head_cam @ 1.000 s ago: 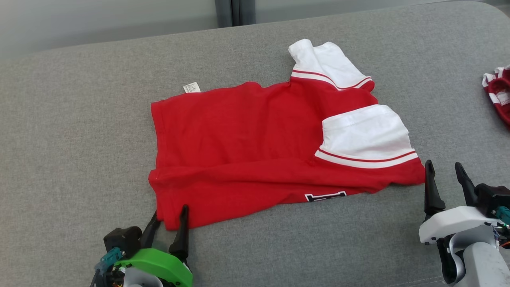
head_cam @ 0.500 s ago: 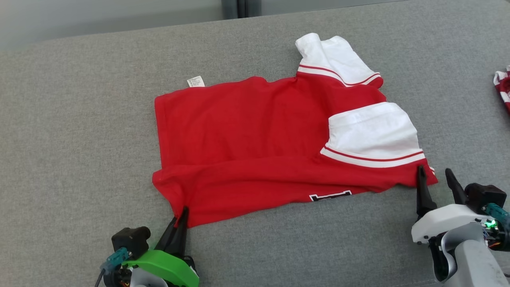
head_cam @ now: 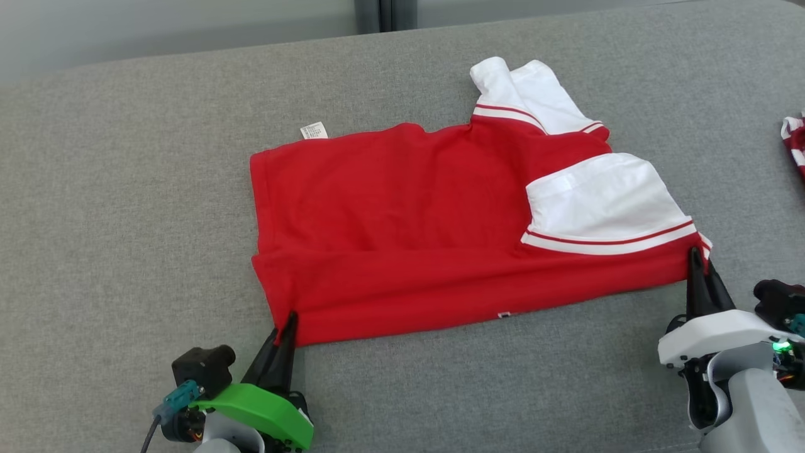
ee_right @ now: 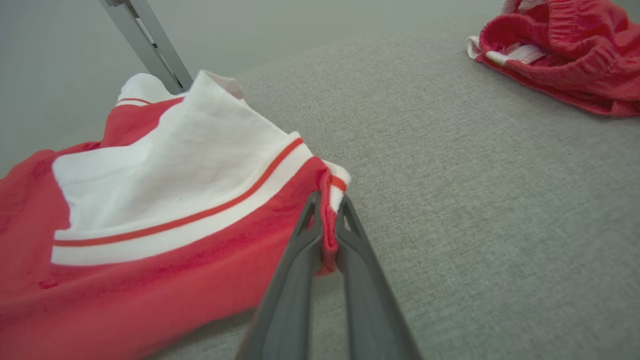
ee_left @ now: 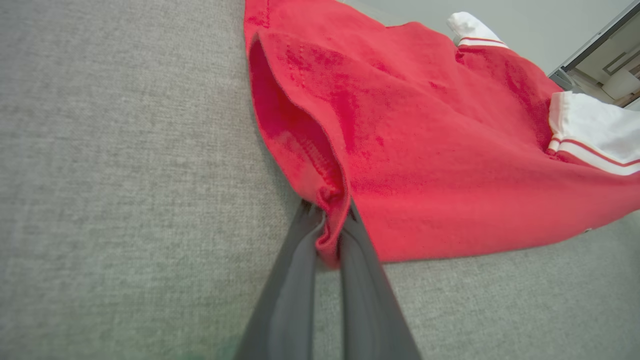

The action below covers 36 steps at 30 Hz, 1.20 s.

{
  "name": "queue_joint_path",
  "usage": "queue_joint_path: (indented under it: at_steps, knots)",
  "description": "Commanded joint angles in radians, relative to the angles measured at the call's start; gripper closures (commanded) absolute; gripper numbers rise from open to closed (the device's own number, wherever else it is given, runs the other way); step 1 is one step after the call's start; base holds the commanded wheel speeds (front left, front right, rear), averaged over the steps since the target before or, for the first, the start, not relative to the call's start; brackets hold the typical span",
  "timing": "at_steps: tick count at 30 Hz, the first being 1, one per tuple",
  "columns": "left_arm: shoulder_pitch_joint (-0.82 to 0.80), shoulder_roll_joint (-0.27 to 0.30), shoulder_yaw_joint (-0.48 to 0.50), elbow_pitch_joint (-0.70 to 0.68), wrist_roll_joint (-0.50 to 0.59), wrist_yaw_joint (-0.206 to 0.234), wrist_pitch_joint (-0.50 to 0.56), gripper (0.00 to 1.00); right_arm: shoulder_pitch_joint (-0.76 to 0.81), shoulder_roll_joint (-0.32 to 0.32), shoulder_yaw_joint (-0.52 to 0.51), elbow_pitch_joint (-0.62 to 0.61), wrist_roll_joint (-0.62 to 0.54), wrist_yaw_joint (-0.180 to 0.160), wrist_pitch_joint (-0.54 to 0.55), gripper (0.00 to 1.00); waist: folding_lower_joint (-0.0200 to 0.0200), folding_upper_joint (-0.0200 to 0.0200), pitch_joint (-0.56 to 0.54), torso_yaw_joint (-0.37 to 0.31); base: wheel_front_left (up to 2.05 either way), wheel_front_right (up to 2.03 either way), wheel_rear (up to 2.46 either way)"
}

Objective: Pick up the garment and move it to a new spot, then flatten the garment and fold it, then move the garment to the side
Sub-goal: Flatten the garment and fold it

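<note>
A red knit shirt with white, red-striped sleeves (head_cam: 409, 233) lies spread on the grey woven fabric surface (head_cam: 126, 189), its near edge folded over. The left gripper (head_cam: 290, 319) pinches the near left hem corner. The right gripper (head_cam: 695, 257) is clamped on the near right corner, below the sleeve cuff. A crumpled red-and-white garment (ee_right: 560, 55) lies well apart to the right.

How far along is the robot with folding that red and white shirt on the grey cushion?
Done: the shirt lies mostly flat on the grey cushion. In hand: the left gripper is shut on the near hem corner and the right gripper on the near sleeve-side corner. Left: probably carrying that edge over to make the fold, then moving the shirt to the side.
</note>
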Motion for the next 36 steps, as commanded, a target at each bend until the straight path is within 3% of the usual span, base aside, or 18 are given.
queue_joint_path:
  at_steps: [1, 10, 16, 17, 18, 19, 20, 28, 36]
  knots:
    - [-0.019, 0.013, 0.010, -0.013, 0.002, 0.002, 0.000, 1.00, -0.009, -0.008, -0.020, -0.017, 0.016, -0.002, -0.002, 1.00, 0.0000, 0.0000, -0.018, 0.002, 0.00, 0.00, 0.00]
    - [0.057, 0.035, -0.039, 0.002, -0.008, 0.002, 0.000, 1.00, 0.085, -0.007, -0.050, 0.000, 0.062, -0.002, -0.002, 1.00, 0.0000, 0.0000, -0.112, 0.014, 0.00, 0.00, 0.00]
    - [0.140, 0.004, -0.034, 0.053, -0.016, 0.002, 0.000, 1.00, 0.183, -0.008, -0.021, 0.019, 0.082, -0.002, -0.002, 1.00, 0.0000, 0.0000, -0.152, 0.012, 0.00, 0.00, 0.00]
    - [0.148, -0.002, -0.029, 0.059, -0.009, 0.002, 0.000, 1.00, 0.191, -0.008, -0.021, 0.018, 0.075, -0.002, -0.002, 0.90, 0.0000, 0.0000, -0.154, 0.013, 0.00, 0.00, 0.00]
    - [0.155, -0.008, -0.024, 0.060, 0.000, 0.002, 0.000, 0.94, 0.198, -0.008, -0.021, 0.016, 0.070, -0.002, -0.002, 0.51, 0.0000, 0.0000, -0.156, 0.013, 0.00, 0.00, 0.00]
    - [0.160, -0.015, -0.015, 0.062, 0.004, 0.002, 0.000, 0.16, 0.202, -0.007, -0.023, 0.016, 0.069, -0.002, -0.002, 0.03, 0.0000, 0.0000, -0.156, 0.014, 0.00, 0.00, 0.00]
    - [0.164, -0.022, -0.003, 0.061, 0.014, 0.002, 0.000, 0.00, 0.205, -0.007, -0.023, 0.015, 0.062, -0.002, -0.002, 0.00, 0.0000, 0.0000, -0.155, 0.014, 0.00, 0.00, 0.00]
    - [0.064, -0.034, 0.100, -0.015, 0.104, 0.002, 0.000, 0.00, 0.110, -0.006, -0.024, -0.046, -0.023, -0.002, -0.002, 0.00, 0.0000, 0.0000, -0.093, 0.017, 0.00, 0.00, 0.00]
    - [-0.202, 0.035, 0.083, 0.028, 0.110, 0.002, 0.000, 0.00, -0.077, -0.006, 0.031, -0.053, -0.105, -0.002, -0.002, 0.00, 0.0000, 0.0000, 0.029, -0.005, 0.00, 0.00, 0.00]
